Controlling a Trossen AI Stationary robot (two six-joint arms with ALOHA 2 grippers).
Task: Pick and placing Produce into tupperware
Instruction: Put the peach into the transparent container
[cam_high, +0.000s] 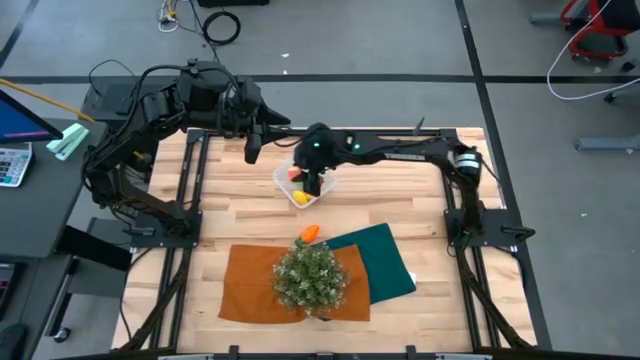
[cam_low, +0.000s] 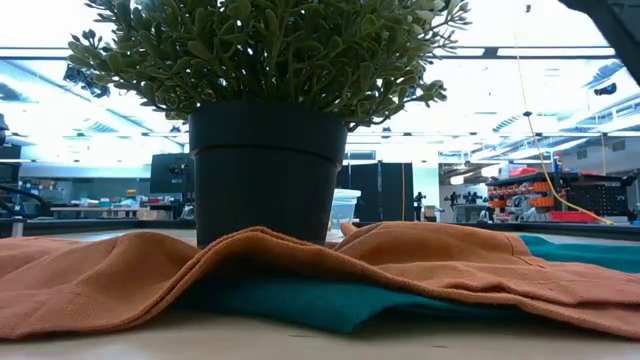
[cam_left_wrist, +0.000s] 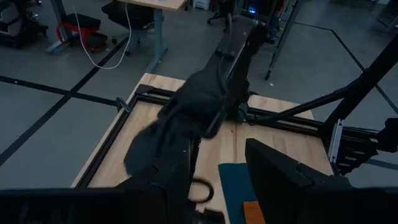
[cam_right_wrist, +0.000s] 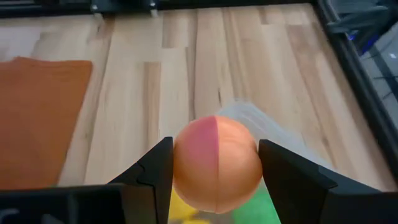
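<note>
Honestly, the tabletop (cam_high: 400, 160) is mostly bare, so a bad release means a runaway: the clear tupperware (cam_high: 291, 178), mid-tabletop, is hovered over by the right hand (cam_right_wrist: 214, 171), clamped on a peach-pink fruit (cam_right_wrist: 216, 163) that could be bounced out off the yellow piece (cam_high: 300, 198). The left hand (cam_high: 251, 147) is parked nearby; its grip is empty.
</note>
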